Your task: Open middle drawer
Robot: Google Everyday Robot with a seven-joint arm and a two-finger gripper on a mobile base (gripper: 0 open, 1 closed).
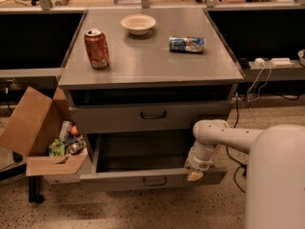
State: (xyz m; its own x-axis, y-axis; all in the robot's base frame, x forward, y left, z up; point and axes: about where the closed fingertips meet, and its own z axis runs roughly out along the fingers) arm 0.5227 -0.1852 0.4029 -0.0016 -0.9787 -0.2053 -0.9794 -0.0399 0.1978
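Observation:
The middle drawer (119, 179) is a wide grey drawer with a low flat front and a small dark loop handle (155, 180). It stands pulled well out of the cabinet and its dark inside (143, 151) shows nothing in it. My gripper (194, 173) points down at the right part of the drawer front's top edge, to the right of the handle. The white arm (224, 135) reaches in from the lower right. The taller-fronted drawer (114, 117) sits above it. The lowest drawer is hidden under the open one.
On the cabinet top (143, 61) stand a red can (96, 48), a white bowl (138, 24) and a lying blue can (187, 44). An open cardboard box (33, 128) with trash sits at the left of the open drawer. Cables hang at the right.

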